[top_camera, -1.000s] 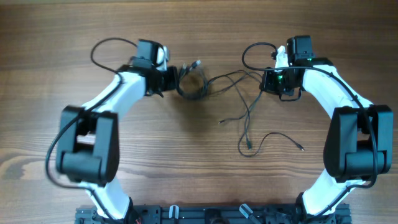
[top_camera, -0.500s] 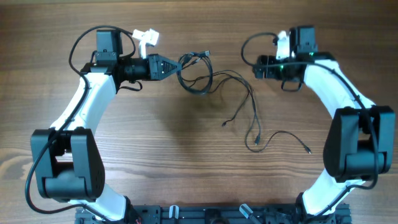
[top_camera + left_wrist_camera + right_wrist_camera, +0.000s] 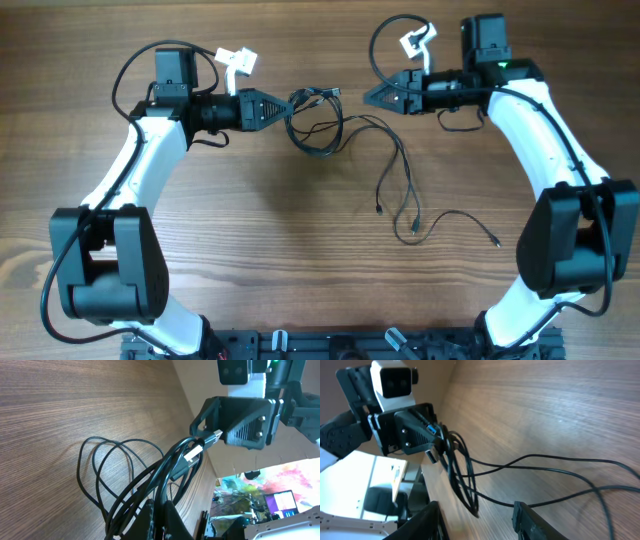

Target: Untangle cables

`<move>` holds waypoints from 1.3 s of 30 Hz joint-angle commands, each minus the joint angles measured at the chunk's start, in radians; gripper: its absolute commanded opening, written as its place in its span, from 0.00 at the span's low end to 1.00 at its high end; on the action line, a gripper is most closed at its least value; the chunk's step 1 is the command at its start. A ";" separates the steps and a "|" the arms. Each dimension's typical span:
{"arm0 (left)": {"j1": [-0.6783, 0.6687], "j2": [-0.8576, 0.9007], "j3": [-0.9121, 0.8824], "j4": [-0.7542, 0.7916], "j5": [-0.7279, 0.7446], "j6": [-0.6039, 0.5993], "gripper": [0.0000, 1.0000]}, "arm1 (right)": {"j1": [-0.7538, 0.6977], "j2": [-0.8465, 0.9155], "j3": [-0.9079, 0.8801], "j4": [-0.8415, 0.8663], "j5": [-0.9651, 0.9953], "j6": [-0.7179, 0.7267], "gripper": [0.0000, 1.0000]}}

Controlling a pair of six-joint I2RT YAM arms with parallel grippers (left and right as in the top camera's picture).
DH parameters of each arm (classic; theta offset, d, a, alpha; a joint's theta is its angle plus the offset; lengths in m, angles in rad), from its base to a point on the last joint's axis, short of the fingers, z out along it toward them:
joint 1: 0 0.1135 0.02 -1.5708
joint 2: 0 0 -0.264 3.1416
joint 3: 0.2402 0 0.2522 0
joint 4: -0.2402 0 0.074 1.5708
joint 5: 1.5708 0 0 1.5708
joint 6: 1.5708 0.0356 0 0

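Left gripper (image 3: 284, 108) pinched shut, right gripper (image 3: 368, 97) (facing it) spread open.

Robotics lab or research workspace. Two white-and-black robot arms (image 3: 147, 160) mounted on black rail (image 3: 330, 346) at bottom edge of overhead frame, over wood-grain table (image 3: 300, 260). Lower right of left wrist view: lit monitor (image 3: 281, 502), cluttered bench (image 3: 235, 510), colourful backdrop.

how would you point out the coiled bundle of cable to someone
Find the left gripper. The coiled bundle is pinched at its tip. Unlike the loose strands trailing away from it, it is wound in stacked loops.
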 commanded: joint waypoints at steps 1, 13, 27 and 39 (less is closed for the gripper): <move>0.000 -0.008 0.010 -0.010 0.006 0.023 0.04 | 0.056 -0.015 -0.006 -0.002 0.020 -0.013 0.56; 0.000 -0.008 0.010 -0.042 0.005 0.023 0.04 | 0.264 -0.005 -0.006 0.003 0.613 0.191 0.29; -0.001 -0.008 0.010 -0.112 -0.246 -0.042 0.04 | 0.288 -0.005 -0.006 0.008 0.621 0.229 0.04; -0.001 -0.008 0.010 -0.110 -0.246 -0.064 0.04 | 0.291 -0.005 -0.006 -0.032 0.465 0.283 0.60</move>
